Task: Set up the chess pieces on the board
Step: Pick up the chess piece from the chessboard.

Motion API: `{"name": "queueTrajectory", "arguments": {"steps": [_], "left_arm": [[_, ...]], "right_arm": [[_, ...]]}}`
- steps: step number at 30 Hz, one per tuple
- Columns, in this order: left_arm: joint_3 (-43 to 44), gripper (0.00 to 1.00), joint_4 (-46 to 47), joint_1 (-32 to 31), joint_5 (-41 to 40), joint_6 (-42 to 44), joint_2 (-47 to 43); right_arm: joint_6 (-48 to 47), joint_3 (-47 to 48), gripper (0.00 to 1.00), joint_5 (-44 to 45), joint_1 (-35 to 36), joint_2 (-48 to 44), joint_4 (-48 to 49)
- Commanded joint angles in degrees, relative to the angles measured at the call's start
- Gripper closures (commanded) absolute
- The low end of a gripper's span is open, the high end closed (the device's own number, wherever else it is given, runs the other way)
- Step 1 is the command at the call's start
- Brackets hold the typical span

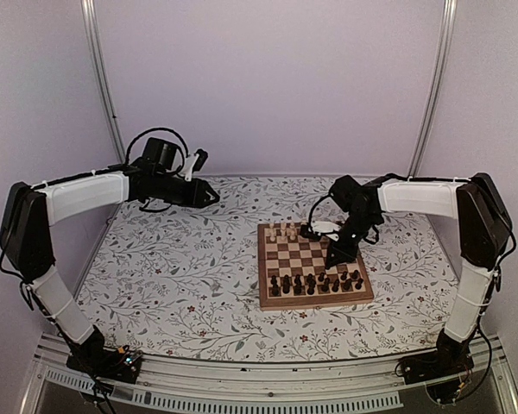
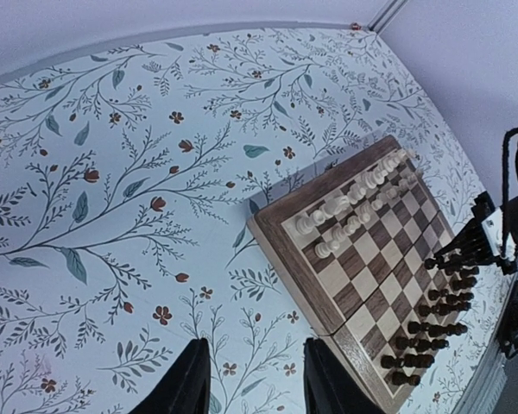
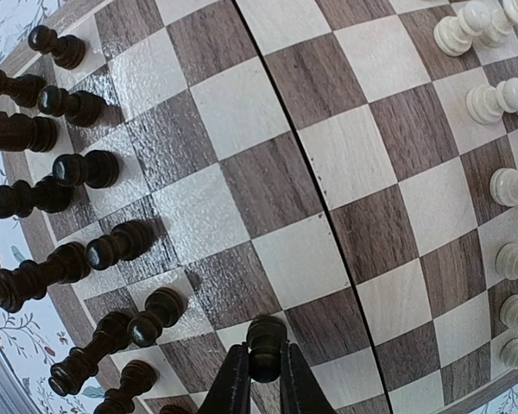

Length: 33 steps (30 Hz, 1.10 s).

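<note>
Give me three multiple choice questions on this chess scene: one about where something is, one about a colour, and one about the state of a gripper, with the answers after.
1. In the top view, where on the board do the pale pieces stand?
A) along the near edge
B) along the far edge
C) on the centre squares

2. What colour is the piece between the right gripper's fingers?
A) dark brown
B) pale cream
C) red

3. How is the left gripper?
A) shut on a pale piece
B) shut on the board's border
C) open, holding nothing

Answers:
1 B: they line the board's upper edge in that view.
2 A: the right wrist view shows a dark piece pinched between the fingers.
3 C: its fingers stand apart over bare cloth.
</note>
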Motion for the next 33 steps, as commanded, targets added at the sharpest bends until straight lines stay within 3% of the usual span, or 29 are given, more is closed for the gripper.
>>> {"name": "queueTrajectory", "arguments": {"steps": [1,33], "left_arm": [[1.4,0.60,-0.4,0.2,1.1,0.5,0.8],[1.8,0.57,-0.9,0.2,1.9,0.4,1.4]], "right_arm": [[-0.3,-1.1,0.88,0.9,0.2,-4.0,-1.7],[-0.8,-6.3,0.87,-2.3,1.7,-6.0,-2.7]]}}
